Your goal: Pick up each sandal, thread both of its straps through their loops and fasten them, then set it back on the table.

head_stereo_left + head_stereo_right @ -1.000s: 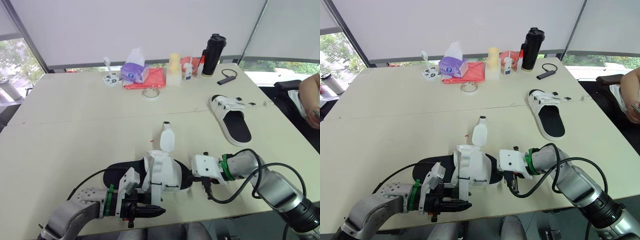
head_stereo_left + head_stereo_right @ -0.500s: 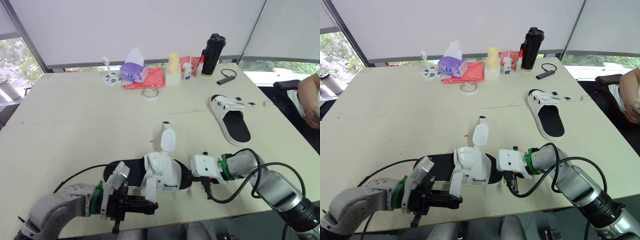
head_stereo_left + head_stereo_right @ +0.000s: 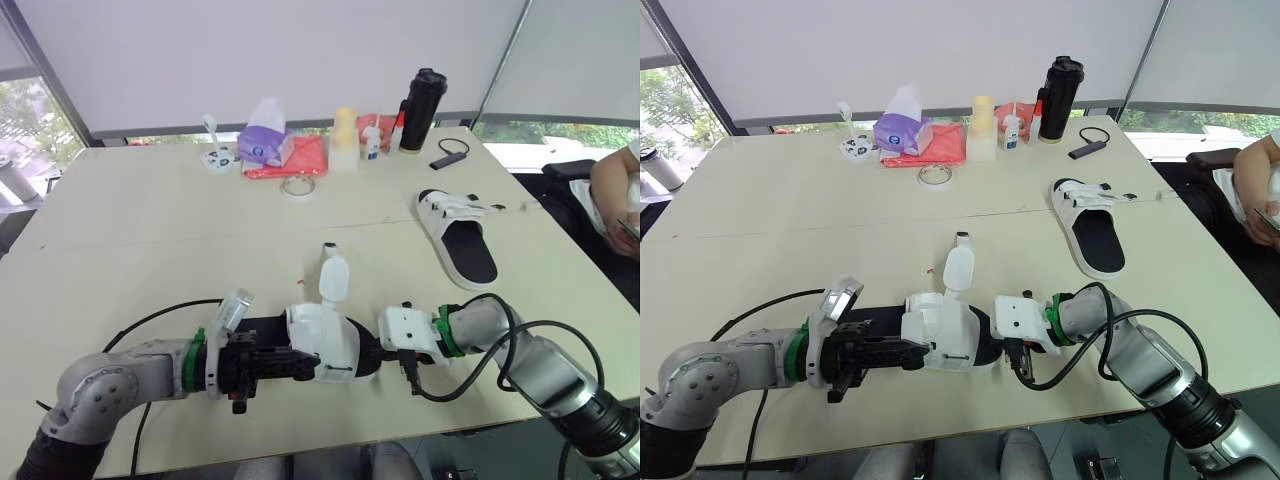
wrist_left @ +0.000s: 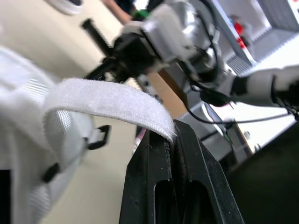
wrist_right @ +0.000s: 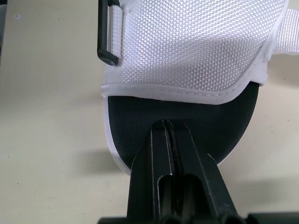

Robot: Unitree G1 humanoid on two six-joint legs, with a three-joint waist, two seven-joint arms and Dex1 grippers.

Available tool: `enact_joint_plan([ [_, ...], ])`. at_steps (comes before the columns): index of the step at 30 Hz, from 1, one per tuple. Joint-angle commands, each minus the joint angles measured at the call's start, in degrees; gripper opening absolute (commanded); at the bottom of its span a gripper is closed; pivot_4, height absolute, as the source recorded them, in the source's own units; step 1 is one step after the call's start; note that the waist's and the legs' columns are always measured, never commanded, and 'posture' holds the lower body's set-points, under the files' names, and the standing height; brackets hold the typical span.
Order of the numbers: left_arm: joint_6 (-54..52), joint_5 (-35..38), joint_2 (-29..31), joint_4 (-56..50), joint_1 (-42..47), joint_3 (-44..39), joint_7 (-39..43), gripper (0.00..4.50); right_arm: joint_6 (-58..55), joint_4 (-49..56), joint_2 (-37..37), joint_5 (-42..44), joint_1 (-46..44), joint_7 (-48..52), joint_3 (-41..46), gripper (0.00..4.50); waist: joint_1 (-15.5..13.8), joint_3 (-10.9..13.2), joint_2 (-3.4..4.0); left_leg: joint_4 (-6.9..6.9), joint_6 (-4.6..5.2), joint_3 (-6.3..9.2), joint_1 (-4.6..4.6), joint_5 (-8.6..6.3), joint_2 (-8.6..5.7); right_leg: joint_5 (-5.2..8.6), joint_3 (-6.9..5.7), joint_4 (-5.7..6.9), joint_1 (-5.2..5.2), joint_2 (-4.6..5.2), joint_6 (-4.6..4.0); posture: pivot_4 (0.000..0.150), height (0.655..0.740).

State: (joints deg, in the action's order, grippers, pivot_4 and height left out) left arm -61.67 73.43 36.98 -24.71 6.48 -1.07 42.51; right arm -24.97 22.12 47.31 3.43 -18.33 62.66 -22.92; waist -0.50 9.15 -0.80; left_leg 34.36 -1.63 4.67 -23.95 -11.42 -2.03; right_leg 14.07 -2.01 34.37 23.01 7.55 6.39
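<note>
Two sandals lie on the table (image 3: 150, 230), both white with black footbeds. The near sandal (image 3: 325, 345) sits at the front edge between the two grippers. The far sandal (image 3: 462, 240) lies well apart on the robot's right, with its straps lying low across it. The near sandal has two straps. The free strap (image 3: 335, 280) stands upright from the upper with its rounded end in the air. The held strap (image 4: 103, 100) is a white fuzzy band that arcs off the woven upper and ends between the fingers of the left gripper (image 4: 170, 135), which are pressed together on its tip. A black loop (image 5: 107, 35) sticks out from the edge of the woven upper. The right gripper (image 5: 164, 123) has its fingers squeezed together at the end of the sole, with the tips over the black footbed of the near sandal. Along the back of the table stand one black tumbler (image 3: 420, 97), one pale bottle (image 3: 345, 140) with a yellow top and two small bottles (image 3: 372, 142). Their labels are too small to read. To the left of these are one purple tissue pack (image 3: 265, 143) on a red cloth (image 3: 300, 157), one tape ring (image 3: 295, 186) in front of the cloth and one small white object (image 3: 215, 155). One black dongle (image 3: 450, 157) with its cable lies near the tumbler. A person's arm (image 3: 615, 190) shows at the right edge.
</note>
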Motion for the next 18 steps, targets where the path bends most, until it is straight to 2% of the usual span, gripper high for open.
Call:
enact_joint_plan([
  [1, -1.3, 4.7, -1.8, 0.7, 1.4, -0.8, -2.4, 0.03, -1.2, -4.0, 0.3, -3.2, 0.4, -1.3, -1.0, 0.0, 0.0, 0.0, -0.01, 0.0, 0.0, 0.01, 0.01, 0.0, 0.0, 0.0, 0.0, 0.01, -0.01, 0.0, 0.0, 0.15, 0.74],
  [4, -2.4, 6.1, -2.5, 1.4, 2.5, -0.7, -3.0, 0.91, -1.1, -4.0, 0.4, -3.1, 0.6, -1.3, -0.9, 0.0, 0.0, 0.0, -0.01, 0.0, 0.0, 0.01, 0.05, 0.0, 0.0, -0.01, 0.0, 0.02, -0.03, 0.0, -0.01, 0.15, 0.74],
  [8, -3.5, 12.0, -4.2, 4.9, 4.8, -1.8, -6.1, 2.85, -1.2, -3.8, 0.5, -3.1, 0.8, -1.5, -0.8, 0.0, -0.1, 0.0, -0.02, 0.0, -0.09, 0.0, 0.2, -0.06, 0.0, 0.0, 0.0, -0.02, -0.21, 0.01, -0.01, 0.15, 0.74],
  [11, -2.6, 12.0, -5.1, 6.0, 5.9, -1.9, -7.7, 4.43, -1.3, -3.7, 0.5, -3.1, 1.0, -1.5, -0.7, 0.0, -0.1, 0.0, -0.02, 0.0, -0.1, 0.0, 0.25, -0.06, 0.0, 0.0, 0.0, -0.03, -0.27, 0.03, 0.0, 0.15, 0.74],
  [18, 1.9, 3.5, -7.7, 9.5, 7.9, -1.5, -8.4, 4.43, -1.5, -3.4, 0.4, -3.1, 1.2, -1.7, -0.7, 0.0, -0.1, 0.0, -0.05, 0.0, -0.1, -0.02, 0.31, -0.06, -0.01, 0.0, 0.0, -0.06, -0.33, 0.03, -0.01, 0.15, 0.74],
])
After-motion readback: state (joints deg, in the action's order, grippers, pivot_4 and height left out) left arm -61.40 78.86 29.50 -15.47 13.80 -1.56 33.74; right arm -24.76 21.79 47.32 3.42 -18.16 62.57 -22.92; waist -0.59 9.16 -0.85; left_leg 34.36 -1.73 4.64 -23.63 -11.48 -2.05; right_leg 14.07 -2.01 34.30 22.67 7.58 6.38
